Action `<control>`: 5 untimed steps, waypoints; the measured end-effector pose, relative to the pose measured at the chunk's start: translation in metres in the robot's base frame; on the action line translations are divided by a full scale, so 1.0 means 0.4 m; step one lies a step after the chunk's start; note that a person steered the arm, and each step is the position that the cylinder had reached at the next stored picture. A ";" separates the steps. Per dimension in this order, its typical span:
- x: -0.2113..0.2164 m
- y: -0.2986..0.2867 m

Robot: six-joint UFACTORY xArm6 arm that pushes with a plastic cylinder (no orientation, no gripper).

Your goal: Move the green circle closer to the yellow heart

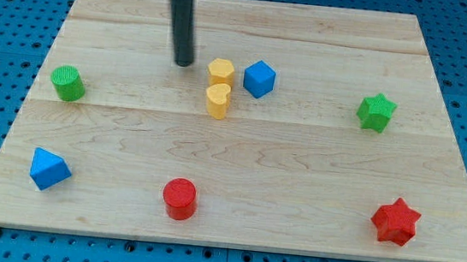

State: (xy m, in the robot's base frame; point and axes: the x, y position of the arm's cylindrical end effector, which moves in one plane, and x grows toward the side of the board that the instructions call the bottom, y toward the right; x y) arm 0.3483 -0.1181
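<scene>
The green circle (68,83) sits near the board's left edge. The yellow heart (217,100) stands near the middle, touching a yellow hexagon-like block (220,70) just above it. My tip (183,62) rests on the board just left of the yellow hexagon, well to the right of the green circle and apart from it.
A blue cube (259,78) stands right of the yellow hexagon. A green star (376,112) is at the right. A blue triangle-like block (48,169), a red circle (180,199) and a red star (396,221) lie along the bottom of the wooden board (298,172).
</scene>
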 end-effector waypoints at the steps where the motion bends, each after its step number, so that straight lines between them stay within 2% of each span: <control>1: 0.087 -0.193; 2: 0.095 -0.352; 3: 0.167 -0.391; 4: 0.247 -0.339; 5: 0.251 -0.232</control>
State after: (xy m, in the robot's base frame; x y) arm 0.4485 -0.2108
